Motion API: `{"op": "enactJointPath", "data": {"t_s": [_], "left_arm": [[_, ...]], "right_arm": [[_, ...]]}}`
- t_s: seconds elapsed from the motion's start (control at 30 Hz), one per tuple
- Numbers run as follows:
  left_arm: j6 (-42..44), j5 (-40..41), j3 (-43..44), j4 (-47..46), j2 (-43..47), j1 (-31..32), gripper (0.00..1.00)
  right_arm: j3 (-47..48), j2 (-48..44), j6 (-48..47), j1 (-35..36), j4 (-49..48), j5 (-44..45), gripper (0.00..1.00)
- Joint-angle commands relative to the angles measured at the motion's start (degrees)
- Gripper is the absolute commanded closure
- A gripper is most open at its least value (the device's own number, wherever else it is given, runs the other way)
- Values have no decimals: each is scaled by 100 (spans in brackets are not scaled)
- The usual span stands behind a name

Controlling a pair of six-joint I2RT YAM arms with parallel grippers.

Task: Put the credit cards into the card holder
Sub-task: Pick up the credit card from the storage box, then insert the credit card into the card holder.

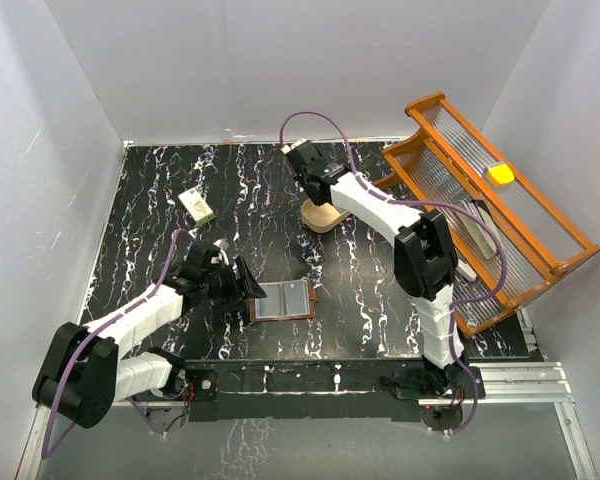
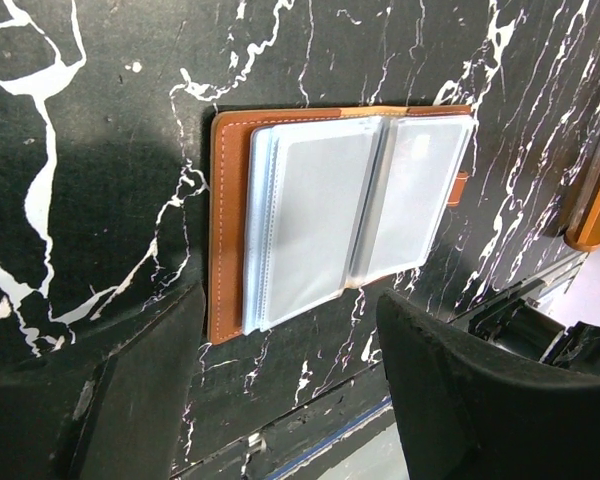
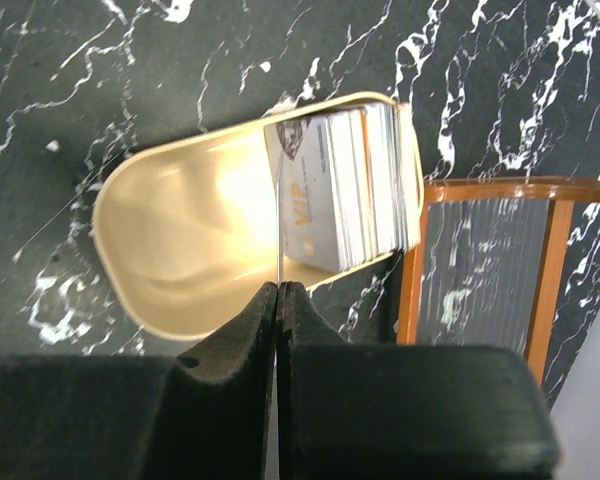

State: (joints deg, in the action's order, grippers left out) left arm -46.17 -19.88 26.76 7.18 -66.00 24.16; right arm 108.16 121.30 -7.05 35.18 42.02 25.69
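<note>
Now the right gripper (image 3: 278, 300) sits at the beige oval tray (image 3: 170, 240), its jaws closed on the thin edge of the front card of the credit cards (image 3: 345, 190). The stack stands on edge at the tray's end nearest the orange rack (image 3: 480, 260). One card is out. Nearer the arms on the tabletop (image 1: 160, 180), the card holder (image 2: 330, 200) lies spread open, pale sleeves up and seemingly empty. The left gripper (image 2: 290, 400) hovers just beside it, jaws apart, holding nothing. It looks like early days: one card pinched and lifted, and every card left to carry and slot in.
</note>
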Motion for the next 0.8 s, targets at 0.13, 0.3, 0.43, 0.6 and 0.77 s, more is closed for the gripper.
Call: {"op": "enactJointPath", "data": {"t_s": [0.13, 0.3, 0.43, 0.6, 0.77], "left_arm": [[117, 82, 154, 394, 202, 0, 38], [152, 98, 163, 498, 261, 1, 47], [114, 82, 149, 482, 300, 1, 52], [117, 166, 213, 611, 375, 1, 54], [78, 168, 234, 551, 453, 1, 75]], "right_arm": [[-454, -1118, 1088, 437, 409, -27, 100], [-1276, -2002, 1714, 708, 201, -482, 100], [-2066, -2741, 2195, 872, -163, -1246, 100], [-3179, -3523, 2876, 930, -1088, -2626, 100], [-4259, -3939, 3584, 973, -2179, -3475, 100]]}}
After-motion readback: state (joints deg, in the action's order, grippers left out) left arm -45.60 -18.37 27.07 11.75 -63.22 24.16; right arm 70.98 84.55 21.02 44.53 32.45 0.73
